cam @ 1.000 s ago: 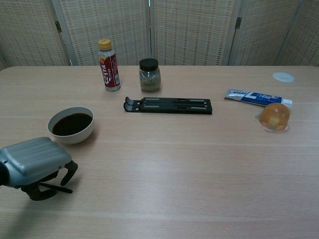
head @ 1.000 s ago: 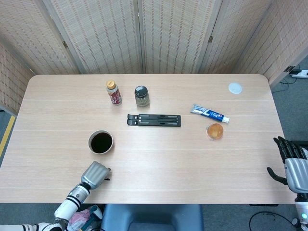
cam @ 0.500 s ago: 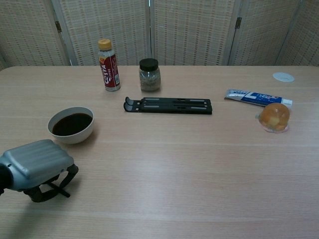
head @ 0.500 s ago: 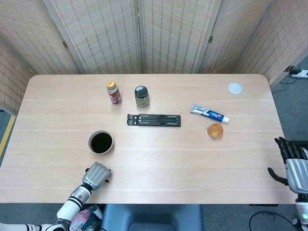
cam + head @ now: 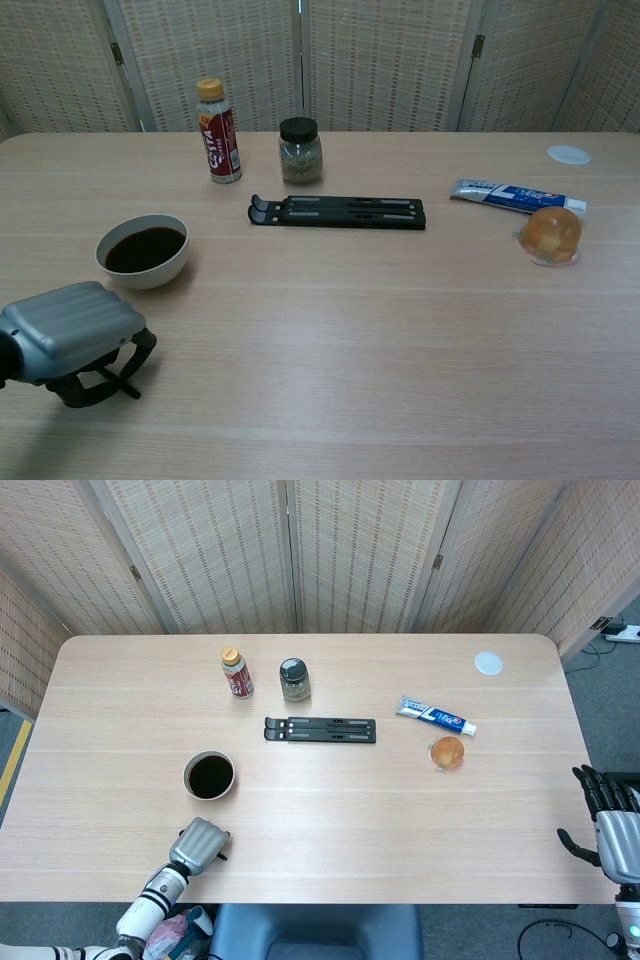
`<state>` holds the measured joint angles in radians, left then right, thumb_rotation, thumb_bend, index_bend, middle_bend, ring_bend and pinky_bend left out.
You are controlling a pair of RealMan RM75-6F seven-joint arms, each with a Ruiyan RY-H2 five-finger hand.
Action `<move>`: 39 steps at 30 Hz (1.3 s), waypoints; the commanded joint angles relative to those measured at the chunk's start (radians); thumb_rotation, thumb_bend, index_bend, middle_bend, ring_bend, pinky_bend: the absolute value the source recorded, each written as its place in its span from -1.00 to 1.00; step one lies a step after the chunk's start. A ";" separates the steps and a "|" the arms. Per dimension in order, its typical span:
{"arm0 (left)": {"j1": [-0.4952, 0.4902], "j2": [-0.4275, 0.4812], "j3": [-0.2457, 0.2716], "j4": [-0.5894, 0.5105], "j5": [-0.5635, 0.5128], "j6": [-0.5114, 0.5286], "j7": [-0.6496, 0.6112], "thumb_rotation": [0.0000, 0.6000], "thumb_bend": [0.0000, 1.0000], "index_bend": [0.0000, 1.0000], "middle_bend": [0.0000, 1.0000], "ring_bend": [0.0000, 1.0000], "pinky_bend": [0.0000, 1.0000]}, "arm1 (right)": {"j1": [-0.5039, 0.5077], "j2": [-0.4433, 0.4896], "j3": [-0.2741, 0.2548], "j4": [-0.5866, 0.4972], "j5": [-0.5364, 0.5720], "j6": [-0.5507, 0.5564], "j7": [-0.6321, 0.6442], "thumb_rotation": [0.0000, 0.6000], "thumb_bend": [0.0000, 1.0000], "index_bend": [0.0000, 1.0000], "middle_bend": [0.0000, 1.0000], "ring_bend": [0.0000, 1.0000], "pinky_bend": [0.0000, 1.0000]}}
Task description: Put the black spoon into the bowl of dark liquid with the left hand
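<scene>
Woven reed screens close off the back, and in front of me runs a pale wooden table (image 5: 330, 810) with most things spread apart. My left hand (image 5: 70, 335) sits low at the near edge, knuckles up, fingers curled under the palm onto the table. A thin black piece pokes out from beneath them, and I take that for the black spoon (image 5: 122, 378); the head view shows the same dark sliver just beside the hand. Whether I truly grip it or only cage it against the wood, I cannot tell, since my palm hides the contact.

The bowl of dark liquid (image 5: 142, 251) stands just beyond the hand and slightly to its right, upright and near enough that a short lift and reach should do. It looks fairly full, so I judge the spoon should go in gently to avoid a splash.

My right hand (image 5: 605, 820) hangs off the far right edge of the table, fingers apart, holding nothing, parked clear because this job is the left's alone.

Further back stand a red-labelled bottle (image 5: 218, 131) and a dark-lidded jar (image 5: 300, 151), with a black folding stand (image 5: 338, 212) lying flat before them; none blocks my route.
</scene>
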<state>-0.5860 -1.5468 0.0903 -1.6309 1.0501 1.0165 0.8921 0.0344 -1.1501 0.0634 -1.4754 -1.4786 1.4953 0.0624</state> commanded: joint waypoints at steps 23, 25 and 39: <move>0.047 0.359 -0.256 -0.257 -0.040 -0.043 -0.714 1.00 0.12 0.28 1.00 0.87 1.00 | 0.005 0.003 0.006 -0.009 -0.009 0.005 -0.001 1.00 -0.67 -0.93 -0.86 -0.82 -0.76; 0.040 0.365 -0.273 -0.256 -0.038 -0.068 -0.770 1.00 0.14 0.29 1.00 0.88 1.00 | 0.006 0.004 0.006 -0.011 -0.012 0.005 -0.002 1.00 -0.67 -0.93 -0.86 -0.82 -0.76; -0.087 0.189 -0.344 -0.065 -0.050 -0.146 -0.869 1.00 0.17 0.31 1.00 0.88 1.00 | -0.018 0.023 0.018 -0.038 0.007 0.045 -0.014 1.00 -0.67 -0.93 -0.86 -0.82 -0.76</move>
<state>-0.6465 -1.3213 -0.2443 -1.7362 1.0119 0.8770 0.0155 0.0176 -1.1281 0.0808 -1.5125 -1.4722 1.5389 0.0490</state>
